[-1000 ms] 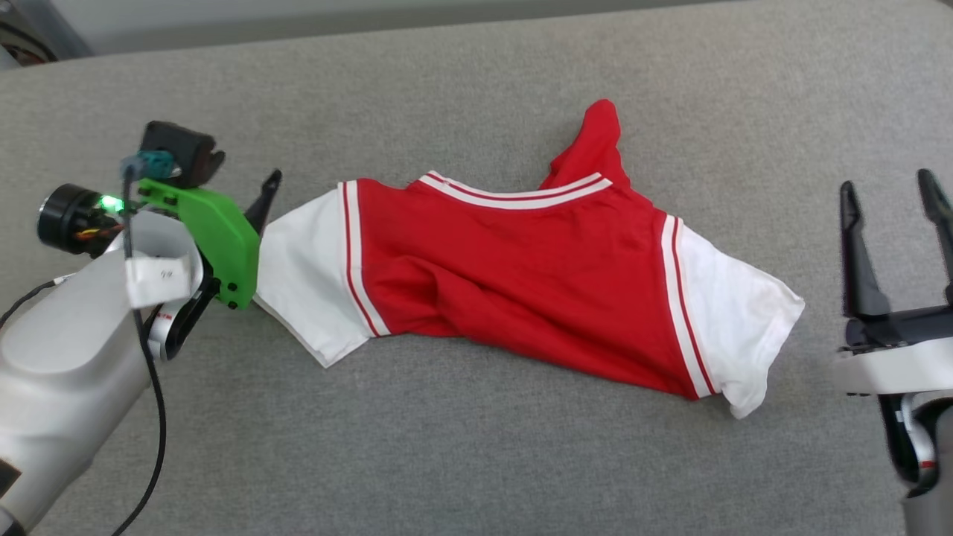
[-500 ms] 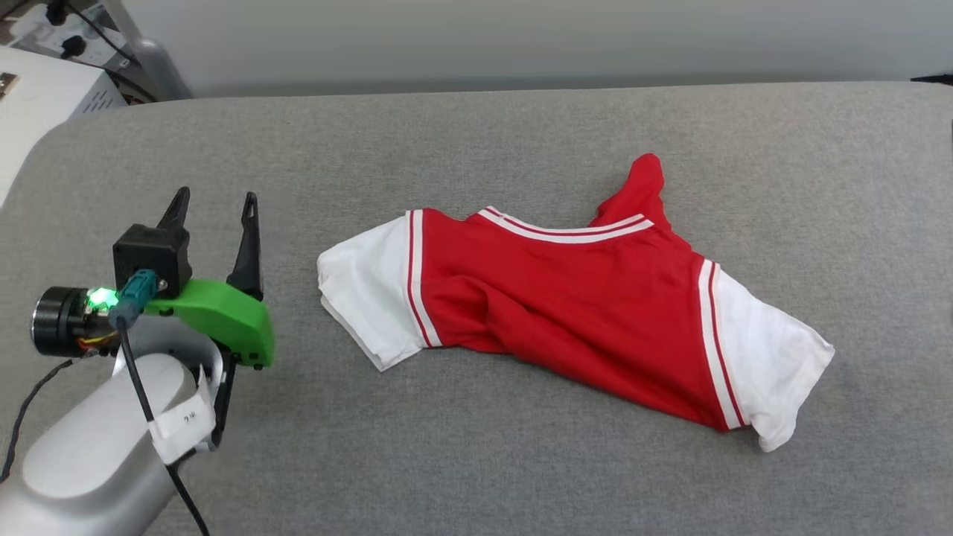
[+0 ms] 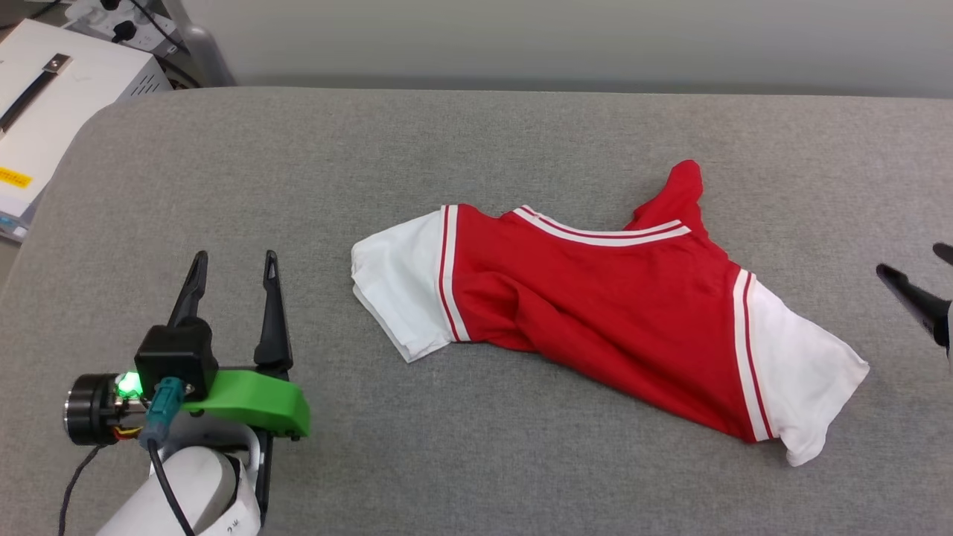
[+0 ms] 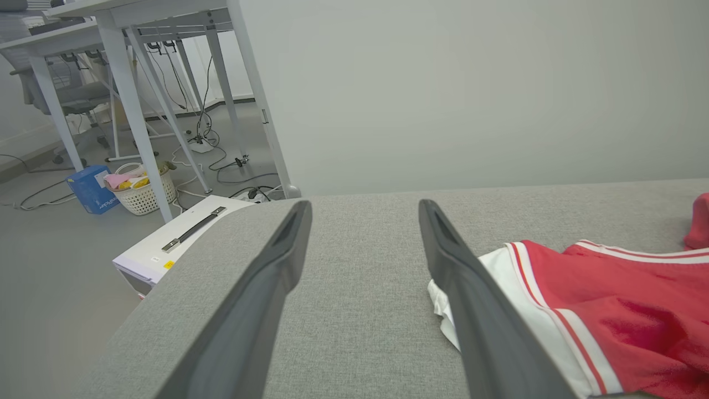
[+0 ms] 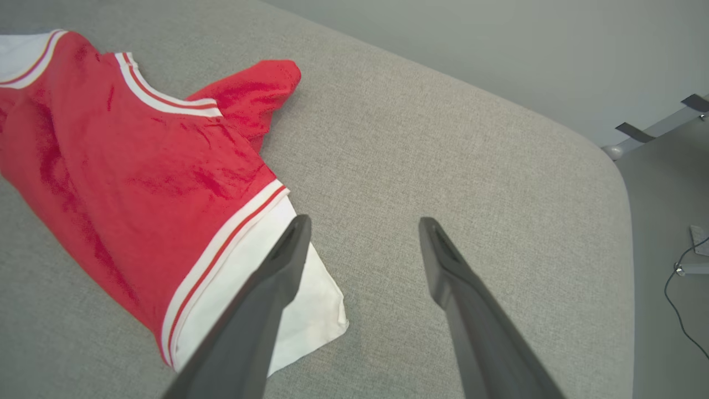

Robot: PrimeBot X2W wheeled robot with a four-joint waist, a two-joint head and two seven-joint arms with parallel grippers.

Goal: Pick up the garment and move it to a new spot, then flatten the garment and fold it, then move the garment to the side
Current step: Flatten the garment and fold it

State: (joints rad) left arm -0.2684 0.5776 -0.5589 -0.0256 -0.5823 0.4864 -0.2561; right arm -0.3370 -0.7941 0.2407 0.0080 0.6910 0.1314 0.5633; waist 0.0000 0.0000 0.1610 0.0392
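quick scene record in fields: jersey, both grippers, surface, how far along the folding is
surface: grey padded surface
jersey: red, white sleeves, lying rumpled, no lettering showing
left gripper: open, empty, left of the jersey, apart from it
right gripper: open, empty, by the jersey's right sleeve
stage: not yet flattened or folded

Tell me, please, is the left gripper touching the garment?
Apart. In the head view, bare grey surface separates the open left gripper from the garment and its white sleeve.
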